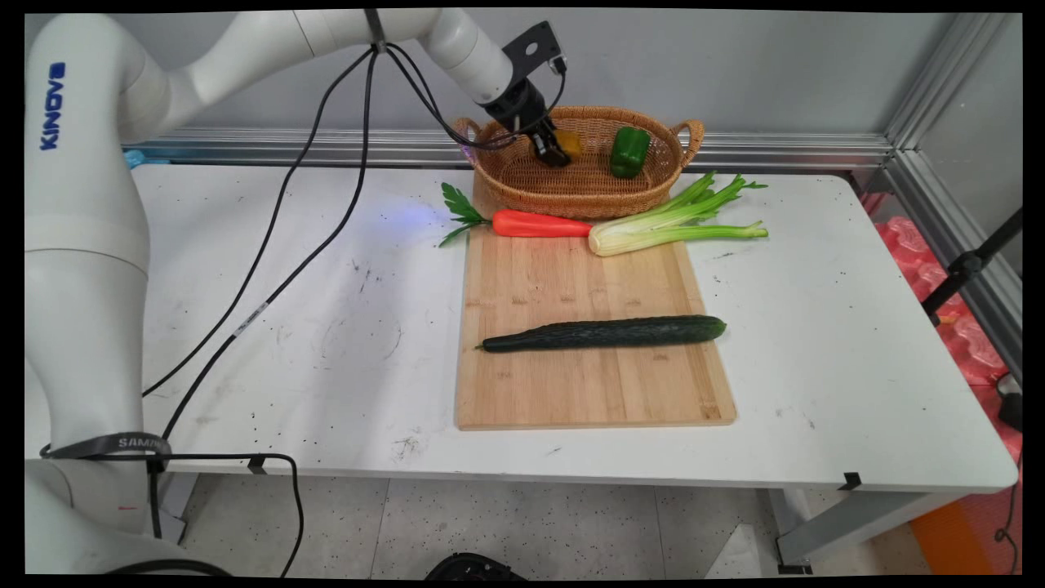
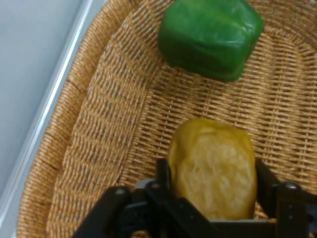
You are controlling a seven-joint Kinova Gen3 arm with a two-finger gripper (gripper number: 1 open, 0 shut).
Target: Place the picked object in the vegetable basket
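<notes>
White worktop (image 1: 326, 327), wooden cutting board (image 1: 571, 384) at its middle, wicker basket (image 1: 522, 184) touching the board's far edge

the blue letters "kinova" run up the side of the large white arm link (image 1: 77, 163) at the left of the main view; the last letter is in view too, so the word reads in full as "kinova". lower down, a dark grey strap (image 1: 106, 445) wraps the white base of the arm and carries pale capital letters that start "sam", the rest turning out of sight. a small white tag (image 1: 251, 319) sits on one hanging black cable; its print is too small to read. the hand view shows no writing.
</notes>
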